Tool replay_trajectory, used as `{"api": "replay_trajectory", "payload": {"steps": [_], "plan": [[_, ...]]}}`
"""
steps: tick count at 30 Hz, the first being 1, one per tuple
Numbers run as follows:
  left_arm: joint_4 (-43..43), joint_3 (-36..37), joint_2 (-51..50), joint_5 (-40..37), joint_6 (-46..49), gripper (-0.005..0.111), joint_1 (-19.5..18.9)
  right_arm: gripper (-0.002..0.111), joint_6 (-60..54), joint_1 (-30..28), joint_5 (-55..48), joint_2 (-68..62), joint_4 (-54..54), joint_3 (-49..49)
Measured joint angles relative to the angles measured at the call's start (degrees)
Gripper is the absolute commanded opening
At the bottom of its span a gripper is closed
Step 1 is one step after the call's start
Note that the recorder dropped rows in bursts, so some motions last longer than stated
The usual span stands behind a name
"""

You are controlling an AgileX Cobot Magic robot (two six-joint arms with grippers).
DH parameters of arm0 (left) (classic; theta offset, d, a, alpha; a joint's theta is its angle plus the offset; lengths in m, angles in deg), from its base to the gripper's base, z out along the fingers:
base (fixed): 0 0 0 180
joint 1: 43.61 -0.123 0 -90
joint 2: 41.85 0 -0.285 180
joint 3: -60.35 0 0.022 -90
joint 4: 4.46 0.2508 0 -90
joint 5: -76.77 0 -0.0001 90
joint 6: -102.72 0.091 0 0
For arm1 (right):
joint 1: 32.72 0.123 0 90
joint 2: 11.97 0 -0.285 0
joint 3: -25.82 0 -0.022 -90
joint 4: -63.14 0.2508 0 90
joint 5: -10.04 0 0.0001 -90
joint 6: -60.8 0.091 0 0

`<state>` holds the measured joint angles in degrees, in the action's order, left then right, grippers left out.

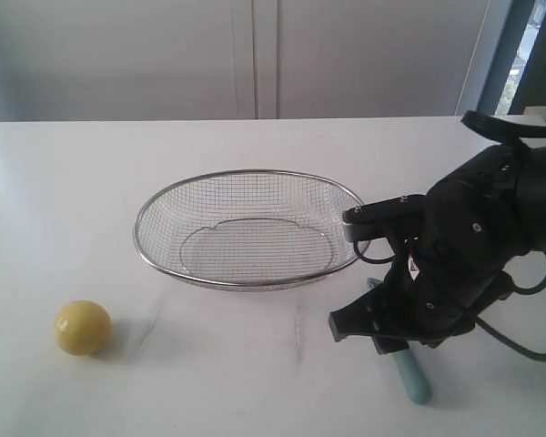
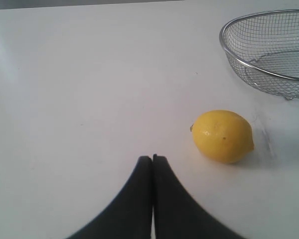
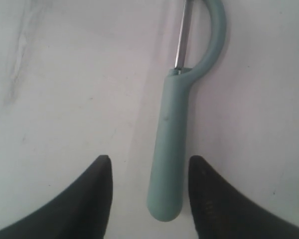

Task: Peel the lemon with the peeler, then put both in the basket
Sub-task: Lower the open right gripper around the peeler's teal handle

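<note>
The yellow lemon [image 1: 82, 327] [image 2: 223, 135] rests on the white table at the front left, well apart from the wire-mesh basket [image 1: 247, 181] [image 2: 229, 54]. My left gripper [image 2: 152, 158] is shut and empty, a short way from the lemon; the exterior view does not show it. The pale teal peeler [image 3: 170, 149] lies flat on the table, its handle end [image 1: 413, 377] poking out from under my right arm. My right gripper [image 3: 149, 164] is open and hangs over the handle, whose end lies between the two fingers without touching either. The exterior view shows those fingers just above the handle.
The black right arm [image 1: 473, 246] with its cables stands close against the basket's right rim. White table surface stretches between the lemon and the basket. A pale wall runs behind the table's far edge.
</note>
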<state>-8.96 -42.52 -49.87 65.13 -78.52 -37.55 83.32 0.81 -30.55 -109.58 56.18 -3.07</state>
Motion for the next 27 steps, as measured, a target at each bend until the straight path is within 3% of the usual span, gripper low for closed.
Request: {"api": "replay_trajectory", "payload": {"steps": [27], "plan": [[0.0,0.0,0.0,0.0,0.0,0.0,0.0,0.045,0.0,-1.28,1.24,-4.95,0.11,-0.22]]}}
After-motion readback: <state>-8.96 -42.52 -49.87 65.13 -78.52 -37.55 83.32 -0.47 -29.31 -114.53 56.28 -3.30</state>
